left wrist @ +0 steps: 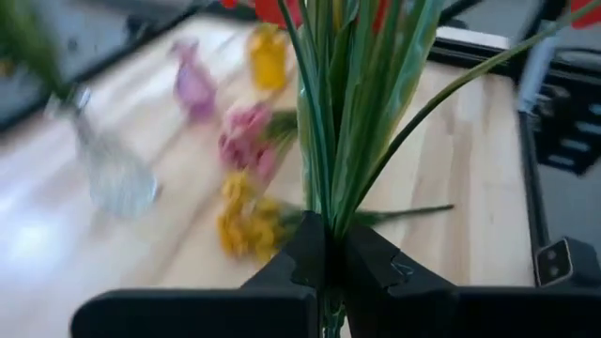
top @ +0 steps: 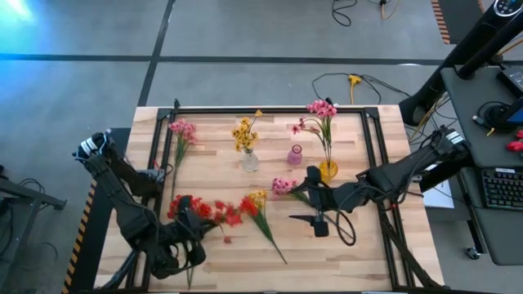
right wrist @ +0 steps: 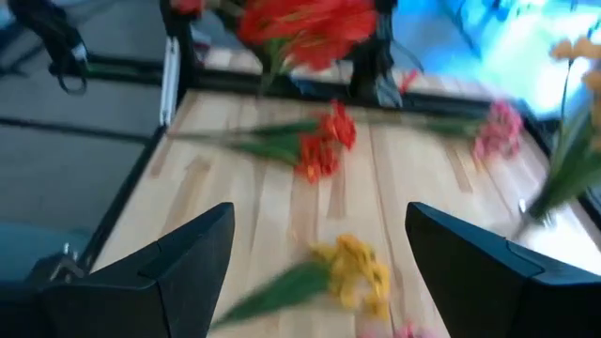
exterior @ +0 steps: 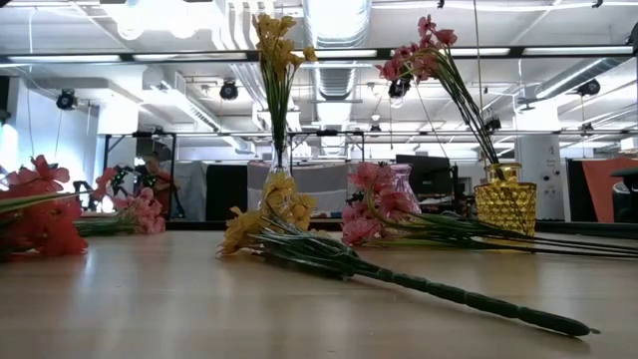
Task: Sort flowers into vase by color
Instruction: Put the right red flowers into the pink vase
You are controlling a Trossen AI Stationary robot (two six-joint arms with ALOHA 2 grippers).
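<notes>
Overhead and wrist views of a flower-sorting table. The left gripper, at the near left of the wooden table, has its fingers pressed together on the green stems of a red sprig, whose blossoms sit just beside it. A second red sprig lies on the boards just left of that gripper's fingertips. The right gripper sits near the table's middle with its two fingers spread well apart and nothing between them. A loose yellow sprig lies just to its left, stem trailing toward the near edge, and a loose pink sprig lies close beside its arm. Beyond the right gripper stand three vases: a clear vase holding yellow flowers, a small pink vase, and an amber vase holding pink flowers. Another pink sprig lies at the far left, well apart from both grippers.
</notes>
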